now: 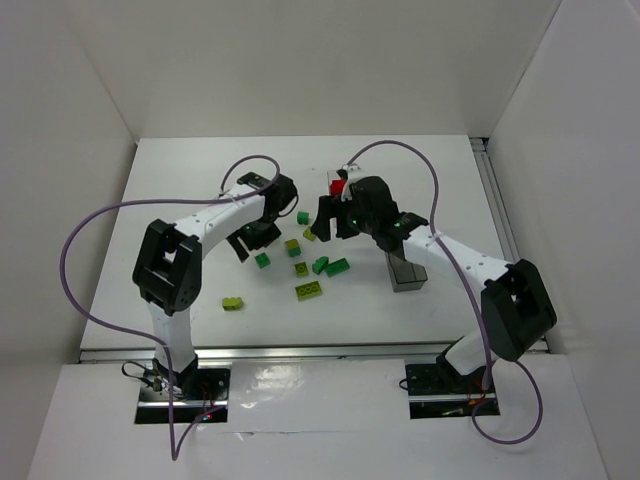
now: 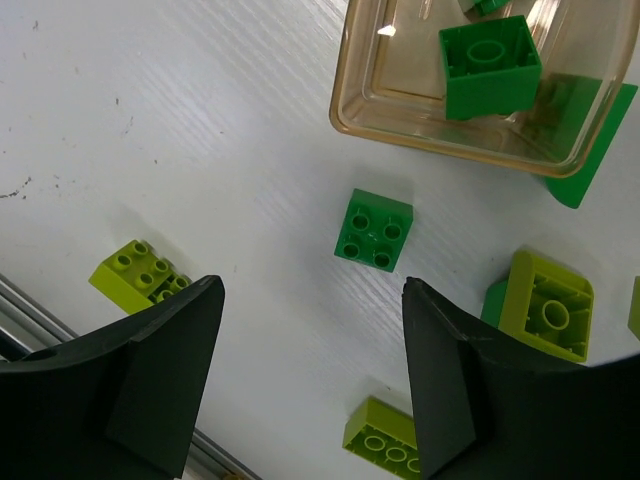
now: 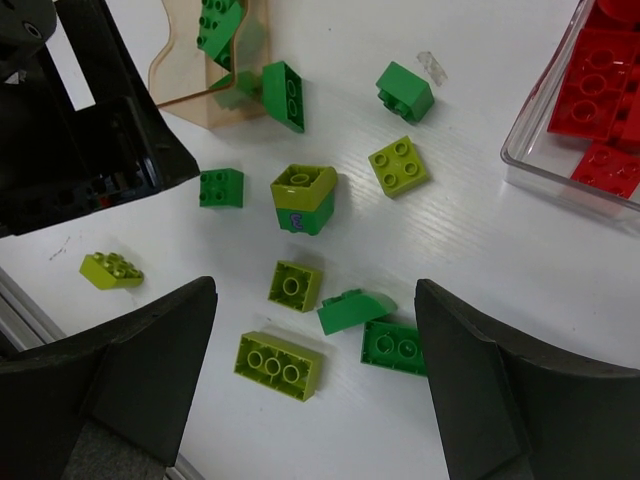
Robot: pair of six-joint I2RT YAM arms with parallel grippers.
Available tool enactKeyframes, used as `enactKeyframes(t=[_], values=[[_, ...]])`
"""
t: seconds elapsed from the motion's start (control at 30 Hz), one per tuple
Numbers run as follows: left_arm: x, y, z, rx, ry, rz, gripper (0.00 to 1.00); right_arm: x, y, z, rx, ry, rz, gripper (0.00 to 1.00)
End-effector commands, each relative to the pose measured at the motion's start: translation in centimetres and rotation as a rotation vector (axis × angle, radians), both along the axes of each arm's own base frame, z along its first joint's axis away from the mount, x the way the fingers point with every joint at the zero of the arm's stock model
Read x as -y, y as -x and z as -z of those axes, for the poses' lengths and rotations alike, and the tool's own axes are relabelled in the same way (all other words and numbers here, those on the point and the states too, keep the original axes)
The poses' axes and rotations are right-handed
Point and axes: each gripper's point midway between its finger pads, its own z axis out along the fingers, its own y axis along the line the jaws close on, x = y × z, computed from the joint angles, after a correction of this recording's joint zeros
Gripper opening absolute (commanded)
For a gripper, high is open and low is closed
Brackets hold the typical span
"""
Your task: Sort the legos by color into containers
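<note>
Green and lime legos lie loose at the table's centre. In the left wrist view a green square brick [image 2: 374,229] lies just ahead of my open, empty left gripper [image 2: 312,290], below the tan container [image 2: 400,125], which holds a green brick [image 2: 490,65]. My right gripper [image 3: 315,290] is open and empty above a lime upside-down bar [image 3: 278,365], a lime square [image 3: 295,285], a curved green brick [image 3: 355,310] and a green brick [image 3: 395,347]. The clear container [image 3: 525,160] holds red bricks [image 3: 590,90]. From above, the left gripper [image 1: 250,240] and right gripper [image 1: 335,215] flank the pile.
The dark grey container [image 1: 406,272] stands right of the pile, under the right arm. A lone lime brick [image 1: 233,303] lies near the front. A lime-on-green stack [image 3: 303,195], a lime square [image 3: 399,166] and a green brick [image 3: 405,90] lie farther back. White walls enclose the table.
</note>
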Motion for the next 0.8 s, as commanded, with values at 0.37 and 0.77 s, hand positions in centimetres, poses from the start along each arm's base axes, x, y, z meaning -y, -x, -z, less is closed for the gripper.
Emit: enactKeyframes(t=[0.37,0.77], values=[[1.8,-1.0,2.0,0.019,0.072,-0.001,0.88,1.1,0.4,-1.2,0.025,-0.008,0.01,0.87],[1.9,-1.7,5.4,0.007,0.075,-0.011,0.85,1.1,0.3,-0.8,0.023,0.003,0.006,0.87]])
